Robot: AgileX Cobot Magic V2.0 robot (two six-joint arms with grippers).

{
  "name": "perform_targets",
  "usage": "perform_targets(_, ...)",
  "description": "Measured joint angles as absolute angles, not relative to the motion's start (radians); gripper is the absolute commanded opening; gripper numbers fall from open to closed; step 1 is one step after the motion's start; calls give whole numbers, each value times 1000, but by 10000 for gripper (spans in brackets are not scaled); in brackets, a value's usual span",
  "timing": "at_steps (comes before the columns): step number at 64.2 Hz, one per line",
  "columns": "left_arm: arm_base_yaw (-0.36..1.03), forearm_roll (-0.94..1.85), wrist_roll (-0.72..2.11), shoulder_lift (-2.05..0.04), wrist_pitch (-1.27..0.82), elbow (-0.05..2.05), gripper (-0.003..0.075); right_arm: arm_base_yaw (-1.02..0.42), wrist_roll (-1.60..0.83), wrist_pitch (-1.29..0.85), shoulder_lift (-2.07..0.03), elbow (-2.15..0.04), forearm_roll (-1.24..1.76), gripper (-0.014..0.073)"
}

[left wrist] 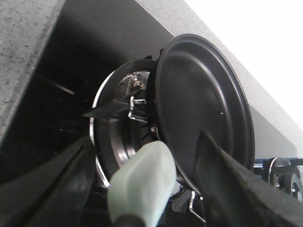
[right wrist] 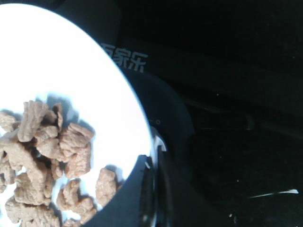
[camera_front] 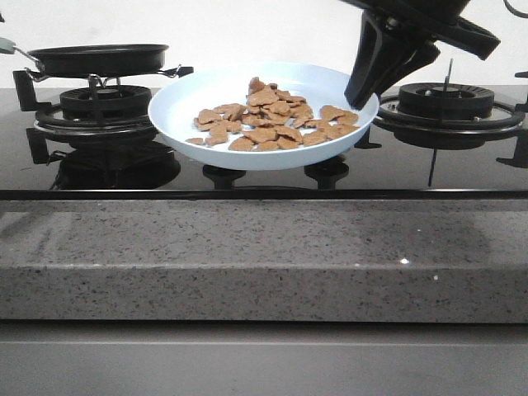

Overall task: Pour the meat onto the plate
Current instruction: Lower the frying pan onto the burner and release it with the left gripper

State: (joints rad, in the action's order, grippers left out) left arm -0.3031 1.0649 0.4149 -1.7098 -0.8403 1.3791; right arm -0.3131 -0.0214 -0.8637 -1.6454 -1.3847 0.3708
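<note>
A black glass hob [camera_front: 272,165] spans the speckled grey surface [camera_front: 247,264], a burner [camera_front: 445,103] at each side. The black frying pan [camera_front: 99,59] sits on the left burner, its pale green handle [left wrist: 142,182] between the left hand's [left wrist: 147,189] wide-spread fingers. The plate [camera_front: 190,103], tilted, is pinched at its rim by the right hand [camera_front: 363,97]. The meat [camera_front: 272,120] lies on it.
</note>
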Motion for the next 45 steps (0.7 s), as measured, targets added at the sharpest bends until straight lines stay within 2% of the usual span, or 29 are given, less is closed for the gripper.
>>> perform_targets(20,-348,1056,415,-1666,-854,1379,447,-313,-21,-864,-1645,-1385,371,-68)
perform_targets(26,-352,1050,415,-1637,-861,1379,414,-313,-21,-865,-1645,-1385,371,-68)
perform_targets(35,-352,1033,415,-1582,-882,1379,259,-313,-21,-865,-1645,-1385,371,-68)
perform_targets(45,-352,1019,415,-1522,-897,1379,25,-313,-21,-865,-1645,-1385,371,-68)
